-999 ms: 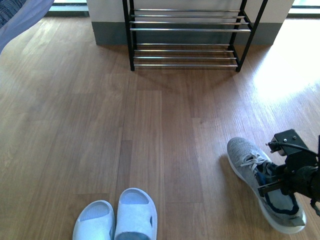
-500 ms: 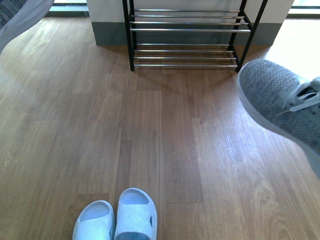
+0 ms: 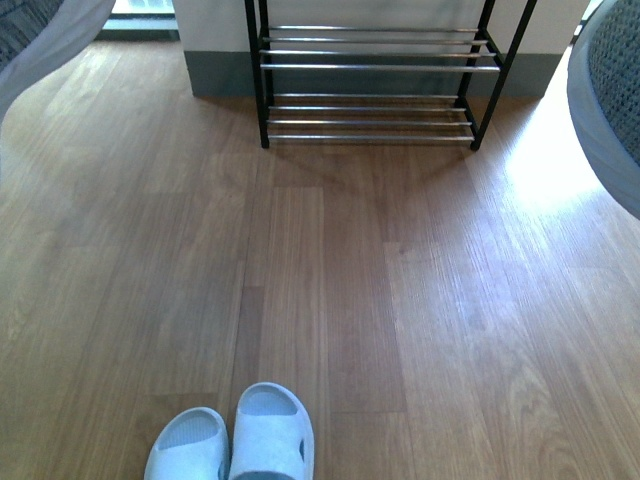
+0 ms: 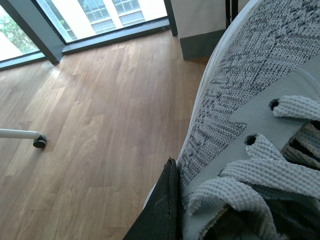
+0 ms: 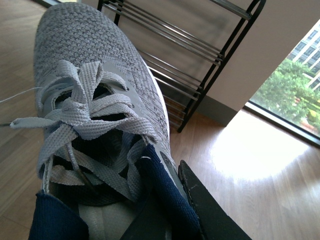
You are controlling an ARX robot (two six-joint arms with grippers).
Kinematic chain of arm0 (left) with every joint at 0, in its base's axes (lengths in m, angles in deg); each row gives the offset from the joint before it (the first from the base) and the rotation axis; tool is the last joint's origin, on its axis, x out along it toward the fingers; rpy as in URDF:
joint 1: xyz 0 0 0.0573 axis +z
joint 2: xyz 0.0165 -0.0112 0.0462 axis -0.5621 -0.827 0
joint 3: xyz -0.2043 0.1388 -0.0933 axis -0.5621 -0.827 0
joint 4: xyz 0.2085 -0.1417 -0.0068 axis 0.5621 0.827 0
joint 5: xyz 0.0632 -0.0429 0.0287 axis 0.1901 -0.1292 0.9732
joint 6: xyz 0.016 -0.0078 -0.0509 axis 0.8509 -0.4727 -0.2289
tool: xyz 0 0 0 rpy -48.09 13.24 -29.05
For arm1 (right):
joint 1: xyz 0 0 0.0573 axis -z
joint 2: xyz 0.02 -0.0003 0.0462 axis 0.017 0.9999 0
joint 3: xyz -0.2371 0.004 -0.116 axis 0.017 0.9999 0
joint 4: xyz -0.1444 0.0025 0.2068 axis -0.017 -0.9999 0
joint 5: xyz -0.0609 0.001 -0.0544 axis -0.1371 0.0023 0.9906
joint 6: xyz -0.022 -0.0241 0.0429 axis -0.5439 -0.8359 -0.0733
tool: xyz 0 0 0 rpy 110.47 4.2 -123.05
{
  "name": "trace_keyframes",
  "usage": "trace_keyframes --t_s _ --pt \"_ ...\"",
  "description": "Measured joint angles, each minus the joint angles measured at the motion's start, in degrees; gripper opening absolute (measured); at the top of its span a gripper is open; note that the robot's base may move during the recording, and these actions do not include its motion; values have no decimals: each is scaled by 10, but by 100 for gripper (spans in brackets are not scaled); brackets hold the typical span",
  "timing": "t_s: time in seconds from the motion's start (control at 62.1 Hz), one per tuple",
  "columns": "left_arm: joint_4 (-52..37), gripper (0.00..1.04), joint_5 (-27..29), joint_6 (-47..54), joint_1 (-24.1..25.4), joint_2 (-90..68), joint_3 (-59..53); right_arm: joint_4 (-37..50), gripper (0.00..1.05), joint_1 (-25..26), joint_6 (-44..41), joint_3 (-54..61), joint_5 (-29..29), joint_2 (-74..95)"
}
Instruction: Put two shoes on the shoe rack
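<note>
Wood floor (image 3: 330, 300) takes up most of the front view and runs to the far wall. The shoe rack (image 3: 370, 68) stands against that wall, black frame w/ chrome bars, nothing on any tier I can see.

Both grey knit sneakers are up off the floor, one per arm. The right-held sneaker (image 3: 612, 90) fills the right edge of the front view. The left-held sneaker (image 3: 35, 40) only shows at the top left corner. Both are carried high and wide, I'd say so the soles clear the floor and the way to the rack stays open. In the right wrist view the toe of that sneaker points up and left, past the rack, so it isn't yet lined up to go in toe-first.

The pale blue slides (image 3: 272, 430) sit side by side on the floor close to my base, well apart from the rack. They're untouched.

My right end effector (image 5: 172, 220) is narrow, pinching the navy collar of the sneaker. One finger (image 5: 205, 210) is outside the collar; the other looks to be inside, though I can't see it properly. My left end effector (image 4: 200, 220) has a black finger (image 4: 160, 210) flat against the knit side wall. Its partner is hidden, prob. inside the opening, so I judge it clamped on that sneaker too.

Nothing is placed yet. Next I need to reach fwd and lower each sole across at least two bars.
</note>
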Motion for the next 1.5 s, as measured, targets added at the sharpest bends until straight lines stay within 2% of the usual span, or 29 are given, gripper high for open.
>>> trace_keyframes --t_s 1.128,1.337,1.499 --pt "0 2 7 0 2 1 0 -2 1 2 2 1 3 -1" --pt "0 2 -12 0 -4 1 0 -3 1 2 2 1 11 -1" --pt "0 2 0 0 -2 1 0 -3 1 2 2 1 10 -1"
